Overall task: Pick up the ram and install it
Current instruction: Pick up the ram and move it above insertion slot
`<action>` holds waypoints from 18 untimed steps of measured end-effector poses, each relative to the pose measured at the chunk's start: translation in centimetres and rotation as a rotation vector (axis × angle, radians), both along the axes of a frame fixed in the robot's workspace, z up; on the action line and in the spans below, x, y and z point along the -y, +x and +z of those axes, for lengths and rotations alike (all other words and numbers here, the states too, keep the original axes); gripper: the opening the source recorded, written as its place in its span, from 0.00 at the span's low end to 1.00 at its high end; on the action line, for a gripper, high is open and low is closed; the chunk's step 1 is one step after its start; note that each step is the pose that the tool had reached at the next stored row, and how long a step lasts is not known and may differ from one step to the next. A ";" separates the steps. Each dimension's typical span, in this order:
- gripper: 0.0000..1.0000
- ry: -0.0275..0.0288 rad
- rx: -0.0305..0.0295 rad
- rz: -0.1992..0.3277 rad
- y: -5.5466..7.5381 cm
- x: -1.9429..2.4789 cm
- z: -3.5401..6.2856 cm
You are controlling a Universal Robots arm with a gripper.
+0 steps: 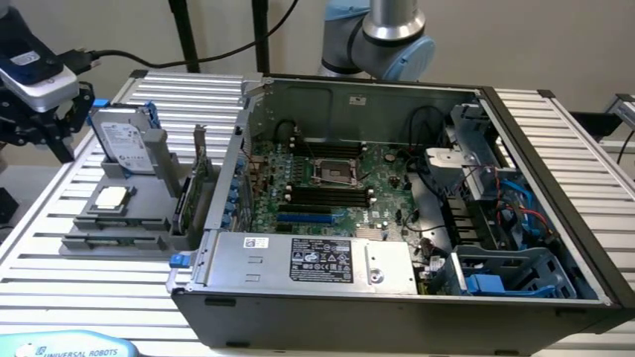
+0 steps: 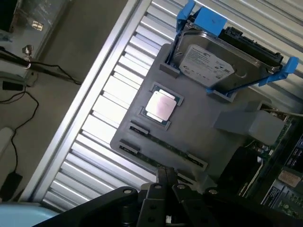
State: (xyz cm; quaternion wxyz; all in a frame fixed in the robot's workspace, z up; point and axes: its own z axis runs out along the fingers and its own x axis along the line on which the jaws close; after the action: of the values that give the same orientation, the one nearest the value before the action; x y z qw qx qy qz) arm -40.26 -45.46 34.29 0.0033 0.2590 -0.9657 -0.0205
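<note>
Long, thin green circuit-board ram (image 2: 166,148) stands on edge in slot of grey plastic holder (image 2: 222,113) on slatted metal surface (image 2: 109,101), beside open black computer case (image 1: 397,316). Likely light, stiff, brittle, with fragile chips. Best hold judged to be pinching flat faces mid-length. Fingers (image 2: 162,178) pressed together, empty, hover just above holder's ram slots.

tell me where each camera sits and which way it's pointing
Exterior view: off the arm and raised, looking down at the open computer case and the grey holder at the exterior view's left; the arm's joint shows behind the case, and its wrist end at the far left.
Wrist view: on the wrist, looking down at the holder; the shut jaws reach into the picture, nearest the ram.
Shared: the holder, the hard drive and the processor.
</note>
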 end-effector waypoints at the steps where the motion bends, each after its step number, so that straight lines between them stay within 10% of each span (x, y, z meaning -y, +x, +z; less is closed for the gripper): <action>1: 0.11 -0.0001 -0.0001 0.018 0.0 0.00 -0.05; 18: 0.11 0.0000 0.0004 0.328 0.0 0.00 -1.05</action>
State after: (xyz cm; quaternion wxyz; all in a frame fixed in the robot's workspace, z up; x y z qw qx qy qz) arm -40.26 -45.46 33.24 0.0064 0.4131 -0.9105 -0.0196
